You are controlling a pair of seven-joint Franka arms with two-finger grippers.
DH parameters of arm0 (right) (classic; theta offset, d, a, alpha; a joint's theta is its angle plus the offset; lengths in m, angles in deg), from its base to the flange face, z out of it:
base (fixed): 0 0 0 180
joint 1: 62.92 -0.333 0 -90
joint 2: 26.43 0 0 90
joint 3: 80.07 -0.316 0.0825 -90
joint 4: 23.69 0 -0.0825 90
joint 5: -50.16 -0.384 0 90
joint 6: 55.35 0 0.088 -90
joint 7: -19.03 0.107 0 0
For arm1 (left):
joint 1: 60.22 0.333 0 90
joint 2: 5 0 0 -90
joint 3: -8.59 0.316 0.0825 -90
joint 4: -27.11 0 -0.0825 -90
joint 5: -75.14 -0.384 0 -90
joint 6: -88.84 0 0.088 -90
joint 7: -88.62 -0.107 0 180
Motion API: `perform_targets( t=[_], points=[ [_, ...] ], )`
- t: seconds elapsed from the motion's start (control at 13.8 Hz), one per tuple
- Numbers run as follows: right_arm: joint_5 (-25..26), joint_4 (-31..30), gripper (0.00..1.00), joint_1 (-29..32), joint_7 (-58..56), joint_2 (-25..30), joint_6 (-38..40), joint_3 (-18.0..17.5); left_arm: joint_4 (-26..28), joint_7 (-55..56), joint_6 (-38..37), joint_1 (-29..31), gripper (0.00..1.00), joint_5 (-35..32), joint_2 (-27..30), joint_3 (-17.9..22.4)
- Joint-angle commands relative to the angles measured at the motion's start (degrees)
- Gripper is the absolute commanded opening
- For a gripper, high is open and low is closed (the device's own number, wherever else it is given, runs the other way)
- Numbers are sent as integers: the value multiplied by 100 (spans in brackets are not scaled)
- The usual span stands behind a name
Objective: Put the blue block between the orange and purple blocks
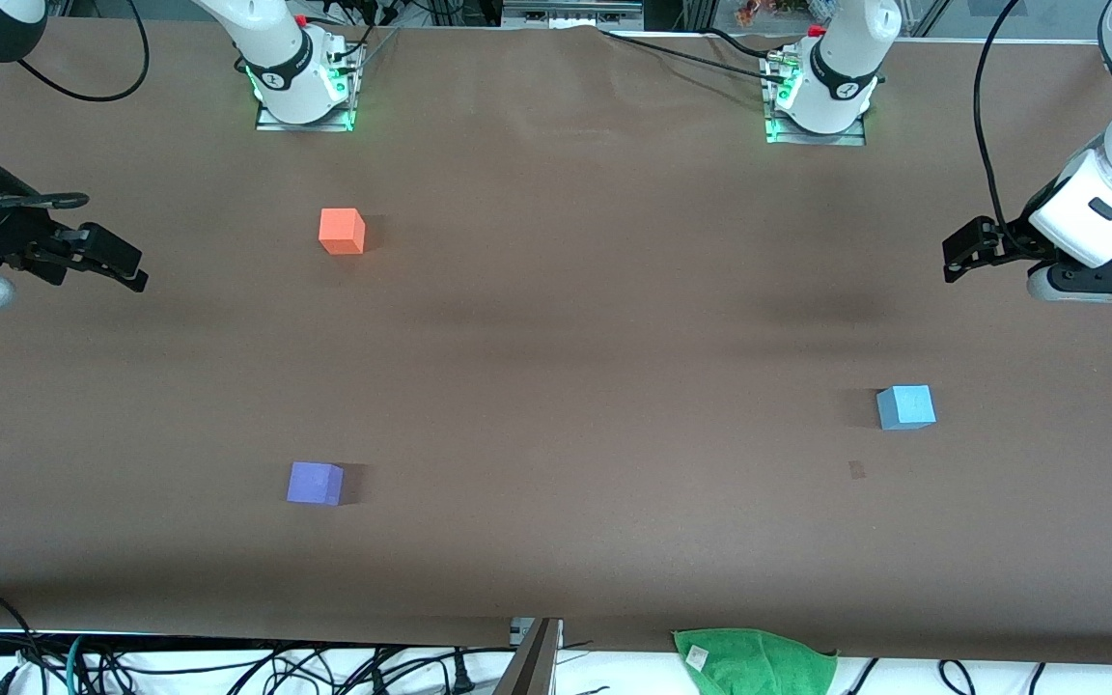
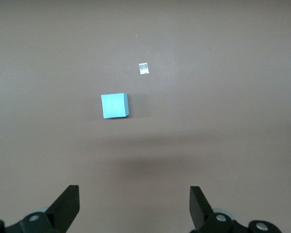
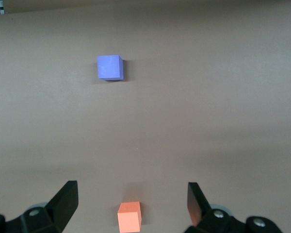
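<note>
Table (image 1: 556, 338) of brown matte lies under both my arms, and I take the purple block (image 1: 315, 483) as my landmark; it sits toward the right arm's end, close to the front camera's edge; the orange block (image 1: 342, 231) stands at the same end, well apart from the purple block and farther from the front camera, with open brown surface between the two; the blue block (image 1: 905, 406) rests alone toward the left arm's end, well apart from the purple block and a little farther from the camera than it; a small pale scrap (image 1: 856, 469) lies near the blue block, on the side nearer the camera; a green cloth (image 1: 754, 661) hangs at the table's near edge, toward the left arm's end from the purple block.

My left gripper (image 1: 961, 249) hangs in the air over the left arm's end of the table, fingers spread apart and holding nothing; in its wrist view the blue block (image 2: 114, 105) shows ahead of the spread fingers (image 2: 68, 204); my right gripper (image 1: 122, 265) hangs over the right arm's end, fingers likewise apart and empty; its wrist view shows the orange block (image 3: 129, 217) between the fingertips' lines and the purple block (image 3: 109, 67) farther on.
</note>
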Motion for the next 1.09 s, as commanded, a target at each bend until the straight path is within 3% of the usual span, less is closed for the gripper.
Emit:
perform_targets(
  t=[0.0,1.02],
  points=[
    [-111,45,99,54,-90,5,9,-9,-2,-65,-103,4,100,34,-11,19],
    [-111,37,99,28,-98,5,62,-26,-19,14,-226,5,100,43,-54,19]
  ],
)
